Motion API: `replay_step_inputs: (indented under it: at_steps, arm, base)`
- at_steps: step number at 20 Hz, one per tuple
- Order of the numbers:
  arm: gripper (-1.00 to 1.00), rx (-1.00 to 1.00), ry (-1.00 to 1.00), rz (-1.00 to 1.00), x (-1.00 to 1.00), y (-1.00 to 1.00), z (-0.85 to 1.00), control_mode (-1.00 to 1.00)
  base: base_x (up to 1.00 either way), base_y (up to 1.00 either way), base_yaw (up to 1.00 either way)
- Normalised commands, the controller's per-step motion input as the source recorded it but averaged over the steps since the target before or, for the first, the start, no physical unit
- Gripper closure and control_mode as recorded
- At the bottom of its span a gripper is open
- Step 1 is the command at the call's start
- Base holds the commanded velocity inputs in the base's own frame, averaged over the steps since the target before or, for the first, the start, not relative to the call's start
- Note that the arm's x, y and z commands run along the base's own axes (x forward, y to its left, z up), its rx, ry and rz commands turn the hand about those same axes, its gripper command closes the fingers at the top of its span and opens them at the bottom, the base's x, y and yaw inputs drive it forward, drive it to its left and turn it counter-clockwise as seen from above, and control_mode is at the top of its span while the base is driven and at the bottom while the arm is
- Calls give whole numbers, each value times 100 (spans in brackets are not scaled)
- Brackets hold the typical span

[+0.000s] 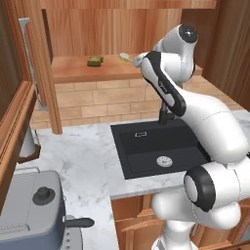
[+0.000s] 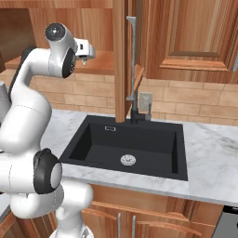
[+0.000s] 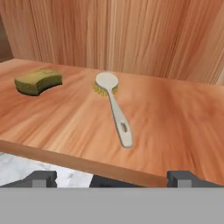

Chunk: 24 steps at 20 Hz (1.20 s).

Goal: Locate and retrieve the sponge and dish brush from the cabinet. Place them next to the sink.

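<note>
Wooden cabinet point(image 3: 175, 109) shelf is bearing dish brush point(image 3: 114, 107) at centre frame, sponge point(image 3: 38, 81) upper left; gripper point(image 3: 113, 178) is hanging fully open, gripping nothing.

The white arm rose from its base, folded back at the elbow and reached forward at upper height, wrist level. Its gripper point(image 3: 112, 178) pointed ahead, fingers point(image 3: 41, 178) spread wide apart with nothing between them.

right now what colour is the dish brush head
Cream-white on top with yellow bristles beneath; the dish brush shows best in the hand view.
</note>
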Motion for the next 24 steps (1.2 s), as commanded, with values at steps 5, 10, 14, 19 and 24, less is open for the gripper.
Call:
replay_step_inputs:
  at_steps: [5,10,14,19,24]
  arm:
    - [-100,0,-3,0,41,12,-12,-100]
    - [-100,0,-6,0,38,12,-15,-100]
    - [-100,0,0,0,38,10,-4,-100]
    - [-100,0,3,0,46,3,0,-100]
    - [-100,0,9,0,45,0,0,-100]
  base:
    - [0,0,0]
    - [0,0,0]
    - [0,0,0]
    - [0,0,0]
    - [0,0,0]
